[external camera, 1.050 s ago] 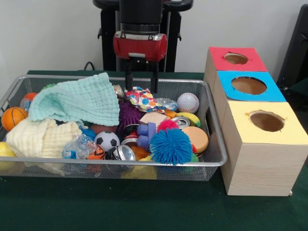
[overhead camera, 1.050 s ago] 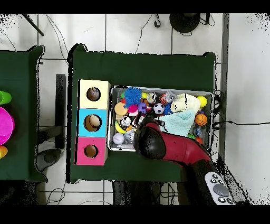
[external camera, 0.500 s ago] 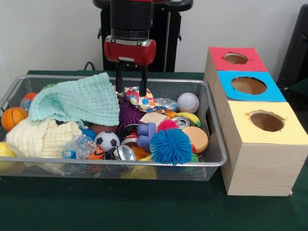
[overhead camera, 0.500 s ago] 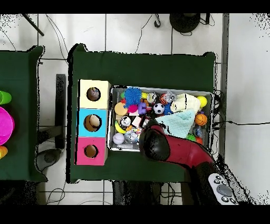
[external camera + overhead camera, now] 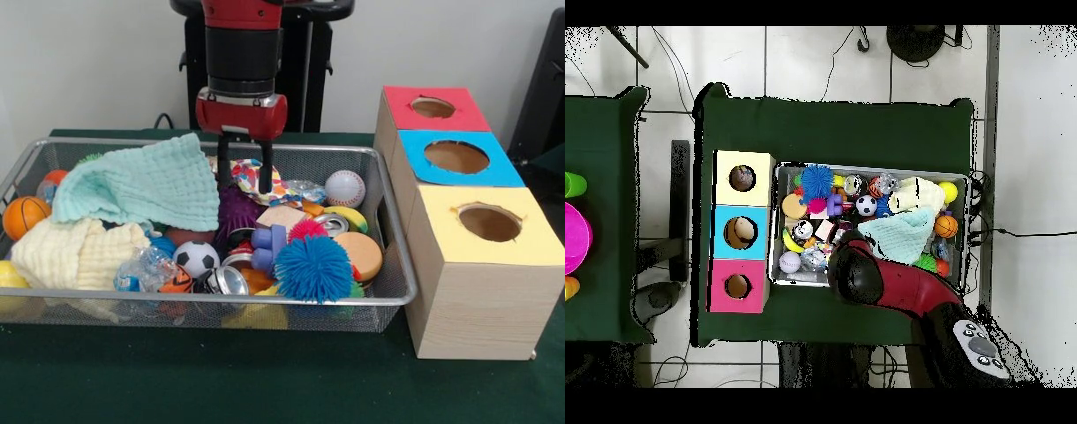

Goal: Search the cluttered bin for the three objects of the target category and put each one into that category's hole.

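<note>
A wire bin [image 5: 389,231] holds a heap of toys and cloths. My gripper [image 5: 244,184] is open and lowered into its back middle, its fingers in front of the left part of a polka-dot cloth [image 5: 279,188] and just above a purple spiky ball [image 5: 235,213]. A mint cloth [image 5: 141,185] lies draped to its left, over a cream cloth [image 5: 75,252]. In the overhead view the arm's head [image 5: 855,276] hides the gripper, with the mint cloth [image 5: 905,232] beside it.
Red [image 5: 402,99], blue [image 5: 415,168] and yellow [image 5: 441,240] boxes with top holes stand right of the bin. Also inside are a blue spiky ball [image 5: 313,268], a baseball [image 5: 344,188], a soccer ball [image 5: 196,258], a basketball [image 5: 24,216] and crushed cans.
The gripper has shifted left in the front view and dropped lower into the bin. Its fingers now reach down in front of the left part of the polka-dot cloth. Nothing has been lifted.
</note>
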Robot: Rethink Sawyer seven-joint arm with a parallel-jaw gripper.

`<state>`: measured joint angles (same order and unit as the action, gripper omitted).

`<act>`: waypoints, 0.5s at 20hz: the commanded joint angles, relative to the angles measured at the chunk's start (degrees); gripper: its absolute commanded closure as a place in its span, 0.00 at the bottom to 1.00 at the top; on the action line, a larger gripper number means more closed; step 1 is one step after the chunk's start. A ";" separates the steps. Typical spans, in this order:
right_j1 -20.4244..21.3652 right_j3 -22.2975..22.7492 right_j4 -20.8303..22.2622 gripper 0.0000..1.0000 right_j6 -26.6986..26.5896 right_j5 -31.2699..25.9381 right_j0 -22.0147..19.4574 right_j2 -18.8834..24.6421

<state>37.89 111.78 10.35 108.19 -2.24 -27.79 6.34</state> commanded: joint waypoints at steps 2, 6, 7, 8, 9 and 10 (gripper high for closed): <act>-3.51 -0.07 -1.65 0.00 9.68 2.73 -0.70 2.91; -2.80 2.02 -1.47 0.00 10.31 3.11 -0.10 2.20; -2.88 2.18 -1.21 0.00 10.07 3.02 -0.14 2.12; -3.17 2.31 -0.91 0.00 9.80 3.02 -0.07 1.97; -3.41 2.41 -0.71 0.00 9.49 2.73 -0.21 1.93; -3.32 2.71 -0.51 0.00 9.27 2.45 -0.30 1.80</act>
<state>35.87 112.58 10.33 108.19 -1.97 -27.78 6.31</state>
